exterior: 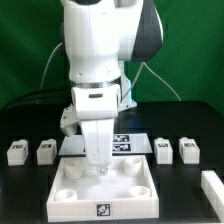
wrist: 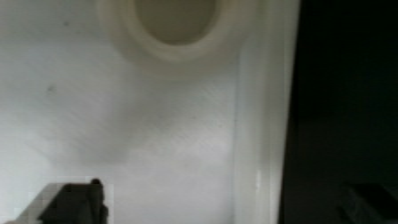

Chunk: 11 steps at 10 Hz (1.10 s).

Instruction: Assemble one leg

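Observation:
Four small white legs with marker tags lie in a row on the black table: two at the exterior view's left [exterior: 15, 152] [exterior: 45, 151] and two at its right [exterior: 164, 149] [exterior: 189, 150]. The large white square tabletop [exterior: 70, 195] lies in front, sockets up. My gripper [exterior: 100, 166] points straight down, low over the tabletop's back edge, and holds nothing. In the wrist view the tabletop's flat face [wrist: 160, 120] fills the picture, with one round socket [wrist: 178, 20] and its edge against the dark table. One dark finger [wrist: 71, 205] shows far to one side, so the gripper [wrist: 214, 212] stands open.
The marker board [exterior: 125, 143] lies just behind the tabletop, partly hidden by the arm. Another white part [exterior: 212, 188] lies at the exterior view's lower right edge. Cables hang behind the arm before a green backdrop.

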Available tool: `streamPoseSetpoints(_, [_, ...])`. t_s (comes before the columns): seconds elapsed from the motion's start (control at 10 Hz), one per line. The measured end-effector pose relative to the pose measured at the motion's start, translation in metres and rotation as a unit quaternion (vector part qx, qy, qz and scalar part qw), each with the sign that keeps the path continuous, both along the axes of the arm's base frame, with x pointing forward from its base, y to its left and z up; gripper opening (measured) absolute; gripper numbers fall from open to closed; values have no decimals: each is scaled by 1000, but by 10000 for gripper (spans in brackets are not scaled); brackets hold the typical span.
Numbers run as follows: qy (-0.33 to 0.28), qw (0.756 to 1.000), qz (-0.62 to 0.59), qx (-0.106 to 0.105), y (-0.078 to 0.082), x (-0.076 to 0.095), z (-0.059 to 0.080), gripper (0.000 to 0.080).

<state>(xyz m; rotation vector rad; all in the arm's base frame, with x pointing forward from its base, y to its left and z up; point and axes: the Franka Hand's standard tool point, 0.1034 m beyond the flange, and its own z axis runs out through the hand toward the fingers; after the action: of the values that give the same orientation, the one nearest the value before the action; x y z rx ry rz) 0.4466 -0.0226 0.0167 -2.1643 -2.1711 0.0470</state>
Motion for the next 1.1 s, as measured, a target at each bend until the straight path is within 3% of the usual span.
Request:
streamPoseSetpoints(0.2, [-3,1000,-6,0,1,1,-2,650])
streamPoseSetpoints(0.3, [-2,1000,-7,0,1,0,-3,518])
streamPoseSetpoints(0.4, [-2,1000,-7,0,1,0,-3,518])
streamPoseSetpoints(0.7, [-2,1000,-7,0,0,0,-3,102])
streamPoseSetpoints(1.1, [-7,1000,-7,0,0,3,-2,60])
